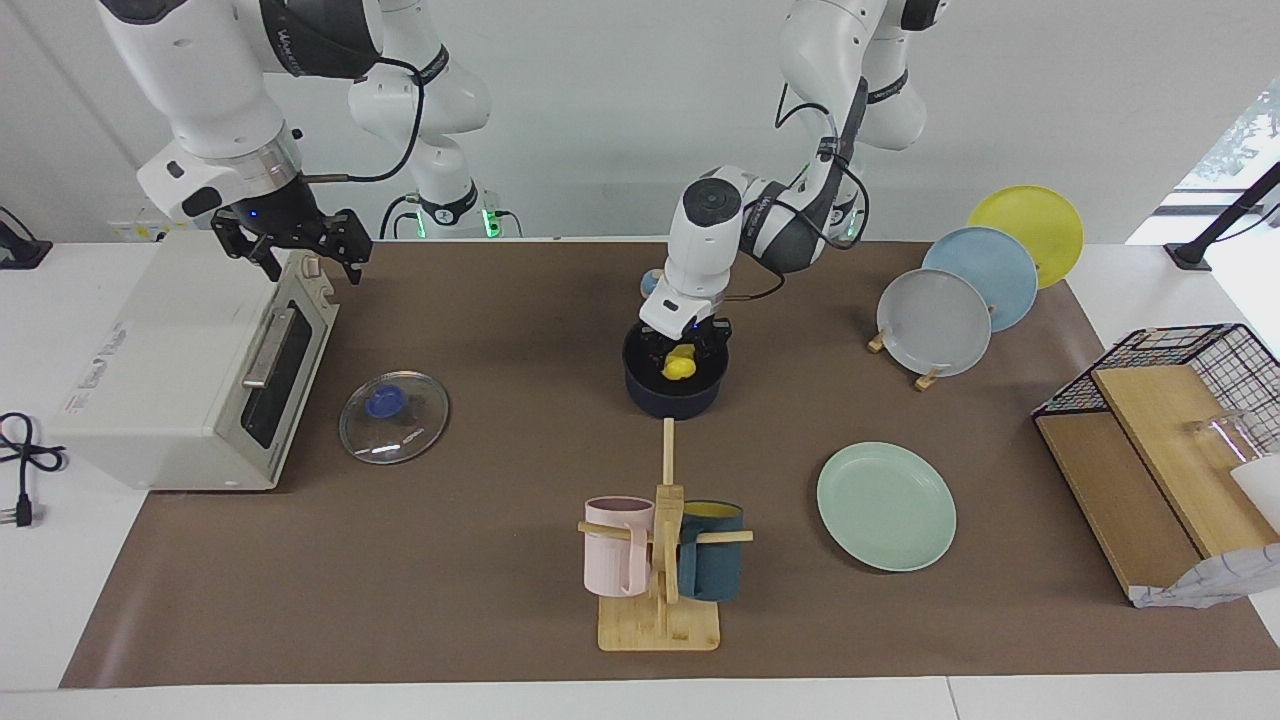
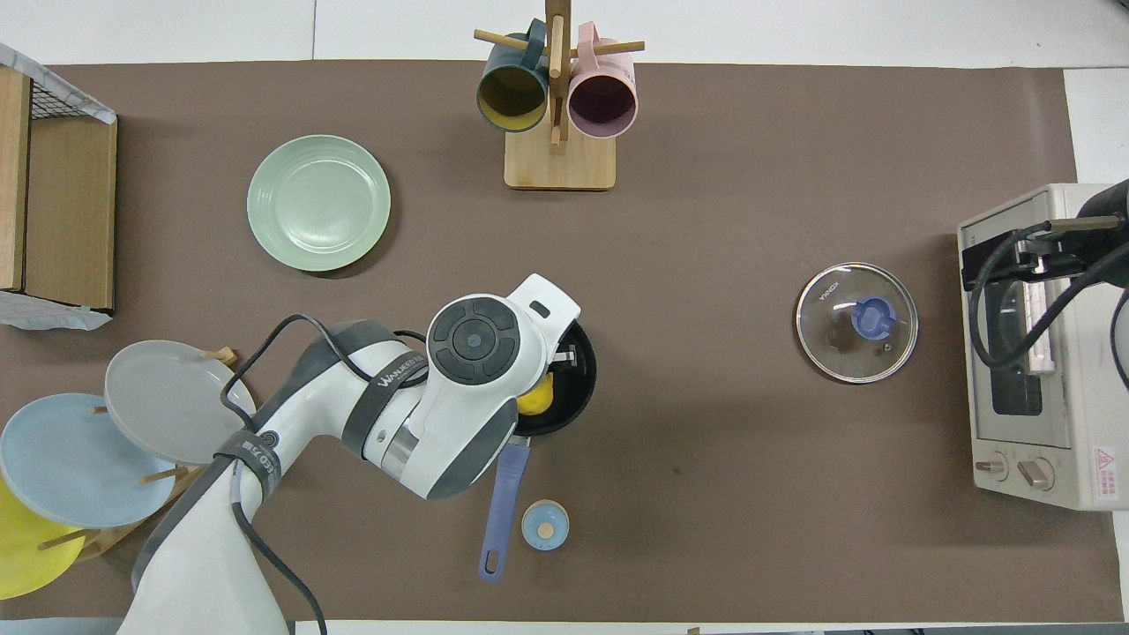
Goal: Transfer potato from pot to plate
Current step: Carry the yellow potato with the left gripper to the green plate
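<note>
Left gripper (image 1: 682, 358) seemingly clamps the potato (image 1: 680, 366) over the pot (image 1: 672, 397); right gripper (image 1: 296, 245), fingers apart, waits above the toaster oven (image 1: 170, 370)

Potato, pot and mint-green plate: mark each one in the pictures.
potato (image 1: 680, 366), facing view, on its yellow top, above the pot's mouth.
pot (image 1: 672, 399), facing view, on its navy outer wall.
plate (image 2: 318, 202), overhead view, on its bare centre.

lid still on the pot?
No. The glass lid lies flat on the table beside the toaster oven, and the pot is open, the potato showing inside it.
</note>
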Robot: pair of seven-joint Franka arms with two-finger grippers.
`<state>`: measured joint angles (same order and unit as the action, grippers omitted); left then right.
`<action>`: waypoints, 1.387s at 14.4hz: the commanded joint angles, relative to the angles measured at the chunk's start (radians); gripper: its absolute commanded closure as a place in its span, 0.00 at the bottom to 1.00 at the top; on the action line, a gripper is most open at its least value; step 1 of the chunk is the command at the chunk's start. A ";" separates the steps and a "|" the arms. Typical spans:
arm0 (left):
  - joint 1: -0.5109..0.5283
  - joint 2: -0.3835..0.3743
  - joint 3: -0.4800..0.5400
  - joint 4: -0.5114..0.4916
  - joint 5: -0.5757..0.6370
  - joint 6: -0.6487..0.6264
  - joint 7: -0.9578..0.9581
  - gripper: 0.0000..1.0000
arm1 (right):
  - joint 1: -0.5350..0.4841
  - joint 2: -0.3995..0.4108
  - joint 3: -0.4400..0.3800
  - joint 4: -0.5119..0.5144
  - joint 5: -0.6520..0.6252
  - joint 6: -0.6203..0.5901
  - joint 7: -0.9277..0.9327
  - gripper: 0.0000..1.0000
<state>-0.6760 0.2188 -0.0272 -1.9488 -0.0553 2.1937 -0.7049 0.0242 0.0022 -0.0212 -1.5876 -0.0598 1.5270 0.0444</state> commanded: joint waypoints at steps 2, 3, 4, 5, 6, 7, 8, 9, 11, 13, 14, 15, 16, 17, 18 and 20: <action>0.073 -0.016 0.001 0.140 -0.011 -0.164 0.004 1.00 | -0.030 0.001 0.000 0.005 0.017 0.007 0.011 0.00; 0.094 -0.015 0.000 0.169 -0.011 -0.190 0.010 1.00 | -0.027 0.001 0.000 0.005 0.017 0.005 0.009 0.00; 0.104 -0.013 0.001 0.197 -0.011 -0.202 0.028 1.00 | -0.026 0.001 0.001 0.005 0.017 0.007 0.009 0.00; 0.119 -0.007 0.004 0.227 -0.011 -0.221 0.045 1.00 | -0.024 0.001 0.003 0.005 0.017 0.008 0.009 0.00; 0.160 0.002 0.003 0.267 -0.011 -0.245 0.065 1.00 | -0.024 0.001 0.003 0.005 0.017 0.008 0.009 0.00; 0.193 0.029 0.003 0.315 -0.011 -0.273 0.099 1.00 | -0.024 0.001 0.003 0.005 0.018 0.008 0.009 0.00; 0.220 0.049 0.003 0.355 -0.009 -0.290 0.148 1.00 | -0.026 0.001 0.003 0.003 0.018 0.007 0.009 0.00; 0.258 0.057 0.003 0.369 -0.009 -0.293 0.198 1.00 | -0.026 0.001 0.003 0.003 0.018 0.004 0.009 0.00; 0.324 0.068 0.004 0.369 -0.003 -0.276 0.295 1.00 | -0.027 -0.001 0.003 0.001 0.018 0.004 0.008 0.00; 0.395 0.100 0.003 0.373 -0.005 -0.267 0.436 1.00 | -0.027 -0.001 0.003 0.001 0.018 0.002 0.008 0.00; 0.420 0.128 0.004 0.375 -0.002 -0.234 0.493 1.00 | -0.026 -0.001 0.003 0.001 0.018 0.002 0.006 0.00; 0.437 0.161 0.004 0.375 0.008 -0.182 0.536 1.00 | -0.026 -0.001 0.003 0.001 0.018 0.002 0.008 0.00; 0.452 0.192 0.006 0.373 0.024 -0.139 0.586 1.00 | -0.026 -0.001 0.003 0.000 0.018 0.004 0.008 0.00; 0.484 0.218 0.004 0.375 0.044 -0.132 0.648 1.00 | -0.026 -0.001 0.004 0.000 0.018 0.005 0.008 0.00; 0.509 0.238 0.004 0.375 0.054 -0.121 0.707 1.00 | -0.026 -0.001 0.004 0.000 0.018 0.005 0.008 0.00; 0.520 0.264 0.006 0.373 0.057 -0.091 0.759 1.00 | -0.026 -0.001 0.004 0.000 0.018 0.007 0.008 0.00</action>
<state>-0.1717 0.4473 -0.0137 -1.6087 -0.0217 2.0822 -0.0004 0.0065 0.0022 -0.0226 -1.5876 -0.0594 1.5282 0.0444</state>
